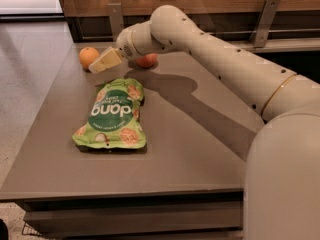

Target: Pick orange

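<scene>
One end effector (98, 66) just beside orange (88, 57); grip state: can't tell.

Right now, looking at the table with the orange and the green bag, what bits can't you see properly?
Round reddish apple: camera view, mostly hidden behind the white robot arm.
Cream two-finger gripper, beside the small bright orange fruit: camera view, whether they touch cannot be told.
Flat green snack bag: camera view, small print too blurred to read.
White robot arm: cut off by the right and bottom edges.
</scene>
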Available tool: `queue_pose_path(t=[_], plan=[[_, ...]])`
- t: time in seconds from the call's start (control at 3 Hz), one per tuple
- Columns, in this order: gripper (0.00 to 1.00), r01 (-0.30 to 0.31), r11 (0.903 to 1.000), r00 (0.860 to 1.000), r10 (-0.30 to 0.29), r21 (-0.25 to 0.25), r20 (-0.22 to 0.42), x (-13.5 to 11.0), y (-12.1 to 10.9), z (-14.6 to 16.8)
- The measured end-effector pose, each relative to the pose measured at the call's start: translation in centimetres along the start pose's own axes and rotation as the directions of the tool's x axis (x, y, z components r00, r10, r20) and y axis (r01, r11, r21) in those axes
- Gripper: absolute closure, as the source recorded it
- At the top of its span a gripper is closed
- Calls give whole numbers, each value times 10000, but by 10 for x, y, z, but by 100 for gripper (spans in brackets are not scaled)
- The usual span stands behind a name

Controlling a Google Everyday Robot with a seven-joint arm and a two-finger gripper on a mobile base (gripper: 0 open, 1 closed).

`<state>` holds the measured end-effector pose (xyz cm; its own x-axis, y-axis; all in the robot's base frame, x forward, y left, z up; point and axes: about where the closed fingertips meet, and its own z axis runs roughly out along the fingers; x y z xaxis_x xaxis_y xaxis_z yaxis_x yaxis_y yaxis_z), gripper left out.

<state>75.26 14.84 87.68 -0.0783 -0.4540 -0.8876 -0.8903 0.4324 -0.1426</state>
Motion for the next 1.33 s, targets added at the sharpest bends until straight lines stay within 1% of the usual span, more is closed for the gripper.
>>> queue_pose_path(t=[0.33,0.67,1.0,1.33], plan=[[0,-26,9989,9982,54,-473,601,2,1,39],[0,-45,9976,9964,103,-690,839,2,2,54],[0,-153,9942,9968,234,-1062,759,0,11,75],[21,-436,9901,9969,519,-1331,596,1,24,94]])
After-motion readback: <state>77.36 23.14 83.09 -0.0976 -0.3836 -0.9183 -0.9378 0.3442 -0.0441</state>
